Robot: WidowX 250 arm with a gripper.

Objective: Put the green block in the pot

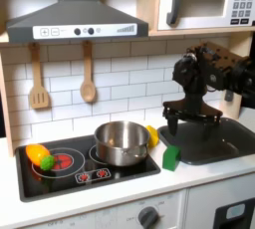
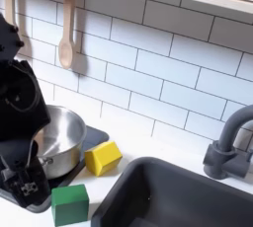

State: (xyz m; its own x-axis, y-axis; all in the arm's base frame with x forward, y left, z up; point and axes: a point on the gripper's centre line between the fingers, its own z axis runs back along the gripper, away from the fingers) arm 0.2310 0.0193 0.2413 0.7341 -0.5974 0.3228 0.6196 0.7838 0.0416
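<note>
One pot (image 1: 121, 141) sits on the right part of the black stovetop (image 1: 70, 168) in the first exterior view, open side up; in the second exterior view it shows at the left, partly behind the arm (image 2: 22, 103). One green block (image 1: 171, 157) rests on the white counter (image 1: 120, 195), off the stovetop's right edge and near the pot, in front of the dark sink (image 1: 214, 138); in the second exterior view the block lies near the bottom, just left of the sink's near corner. One yellow piece (image 2: 103, 157) lies beside the pot, between it and the sink, and farther back than the block. One orange toy (image 1: 38, 155) with a green ball joined to it lies on the left burner in the first exterior view. Two wooden utensils hang on the tiled wall: a slotted spatula (image 1: 38, 79) and a spoon (image 1: 88, 74). The gripper (image 1: 189, 119) hangs above the sink's left edge in the first exterior view, right of the pot and clear of the block; its fingers are apart. One grey faucet (image 2: 229, 142) stands at the second exterior view's right.
</note>
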